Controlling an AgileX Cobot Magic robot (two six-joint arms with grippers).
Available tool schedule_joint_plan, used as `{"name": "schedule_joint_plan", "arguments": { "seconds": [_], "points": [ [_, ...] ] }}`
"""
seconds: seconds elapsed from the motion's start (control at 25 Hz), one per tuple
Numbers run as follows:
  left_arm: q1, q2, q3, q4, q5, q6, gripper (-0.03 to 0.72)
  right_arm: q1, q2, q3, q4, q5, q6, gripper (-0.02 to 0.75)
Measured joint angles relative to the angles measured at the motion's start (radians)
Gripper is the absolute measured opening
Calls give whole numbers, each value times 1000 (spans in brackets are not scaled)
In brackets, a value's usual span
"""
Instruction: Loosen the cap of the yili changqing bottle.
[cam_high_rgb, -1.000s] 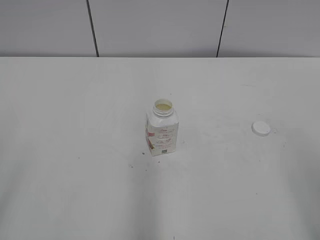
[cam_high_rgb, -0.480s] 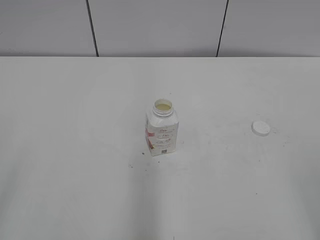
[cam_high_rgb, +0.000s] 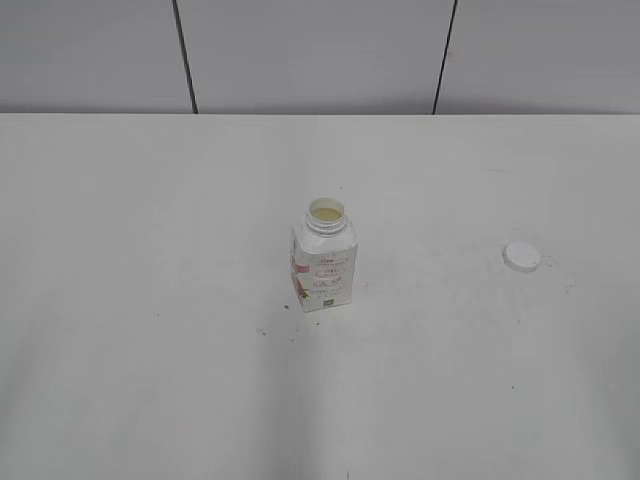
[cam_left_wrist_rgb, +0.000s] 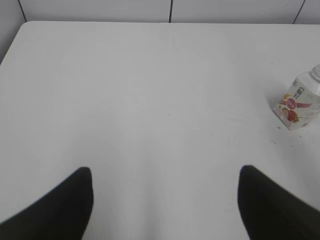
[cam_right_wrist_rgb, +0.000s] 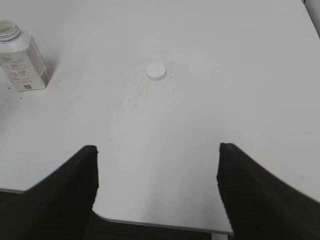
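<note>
Item: yili changqing bottle (cam_high_rgb: 324, 266), upright mid-table (cam_high_rgb: 150, 300), neck open, cap (cam_high_rgb: 521, 257) lying well apart to its right — both claws, left claw (cam_left_wrist_rgb: 165, 200) and right claw (cam_right_wrist_rgb: 157, 192), spread wide and empty at the near edge; hazard — a careless sweep could topple the uncapped bottle and spill it.

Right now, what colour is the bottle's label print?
Pink-red on white label; clearest in the left wrist view.

I see the bottle (cam_high_rgb: 325, 262) standing upright on the white bench (cam_high_rgb: 150, 300), neck open with pale liquid inside. The cap (cam_high_rgb: 521, 257) lies flat, well apart to the bottle's right.
</note>
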Motion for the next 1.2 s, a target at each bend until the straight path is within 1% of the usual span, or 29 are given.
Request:
{"name": "schedule_joint_plan", "arguments": {
  "seconds": [0.64, 0.72, 0.88, 1.2],
  "points": [
    [0, 0, 0, 0, 0, 0, 544, -3, 0, 0, 0, 0, 1, 584],
    [0, 0, 0, 0, 0, 0, 544, -27, 0, 0, 0, 0, 1, 584],
    [0, 0, 0, -2, 0, 0, 544, -125, 0, 0, 0, 0, 1, 584],
    [0, 0, 0, -2, 0, 0, 544, -135, 0, 0, 0, 0, 1, 584]
  ]
}}
